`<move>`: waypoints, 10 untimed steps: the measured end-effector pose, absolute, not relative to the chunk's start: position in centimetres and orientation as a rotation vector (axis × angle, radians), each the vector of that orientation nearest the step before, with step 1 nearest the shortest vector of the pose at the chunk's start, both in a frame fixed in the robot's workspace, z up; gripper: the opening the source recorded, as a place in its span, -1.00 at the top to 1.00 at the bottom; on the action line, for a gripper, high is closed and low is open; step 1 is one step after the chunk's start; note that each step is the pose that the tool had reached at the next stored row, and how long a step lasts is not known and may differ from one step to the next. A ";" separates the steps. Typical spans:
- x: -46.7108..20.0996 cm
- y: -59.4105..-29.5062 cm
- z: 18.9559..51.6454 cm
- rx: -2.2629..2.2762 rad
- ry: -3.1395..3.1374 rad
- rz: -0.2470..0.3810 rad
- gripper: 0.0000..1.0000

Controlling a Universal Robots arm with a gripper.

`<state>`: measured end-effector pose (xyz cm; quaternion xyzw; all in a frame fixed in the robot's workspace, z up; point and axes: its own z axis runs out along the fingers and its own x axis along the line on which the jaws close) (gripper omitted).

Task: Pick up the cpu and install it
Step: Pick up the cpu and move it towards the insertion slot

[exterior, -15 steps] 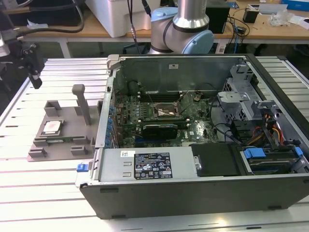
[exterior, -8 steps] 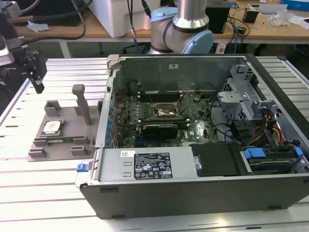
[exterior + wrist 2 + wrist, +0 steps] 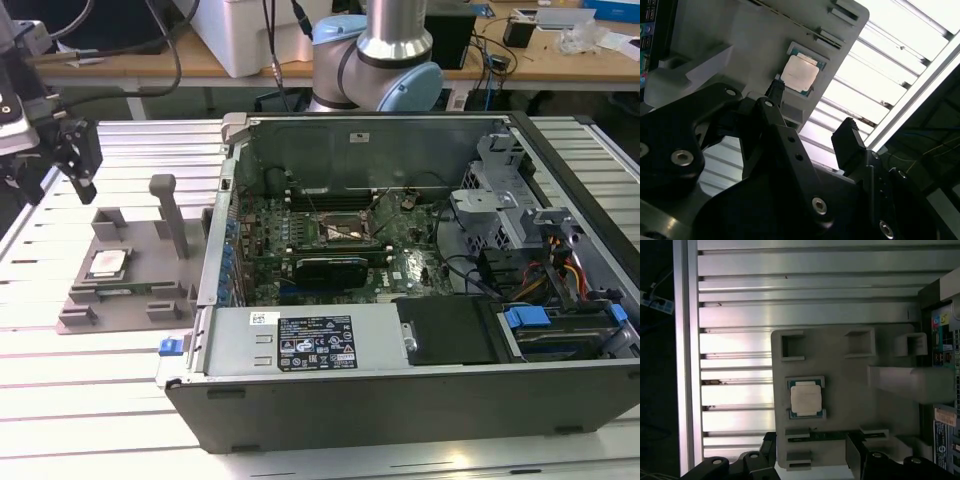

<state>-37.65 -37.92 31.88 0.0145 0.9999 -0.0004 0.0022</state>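
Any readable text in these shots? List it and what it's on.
No text is legible.
Black label with white print on the silver metal power supply box: too small.
Small white sticker on that box: blurred.
Multicoloured sticker on the dark computer case: blurred.
Silvery-grey square cpu in the grey plastic tray: no marking readable.

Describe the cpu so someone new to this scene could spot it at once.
Start at the open computer case; at the exterior view's left of it a grey fixture plate lies on the slatted table. The cpu lies flat in a recess of that plate: the one silvery square among matte grey pockets and an upright post.
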 end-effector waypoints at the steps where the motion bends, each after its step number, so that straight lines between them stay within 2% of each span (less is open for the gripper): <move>1: -37.7 -37.9 31.7 0.045 3.137 -0.001 -0.33; 10: -37.6 -37.7 29.8 0.045 3.138 -0.001 -0.33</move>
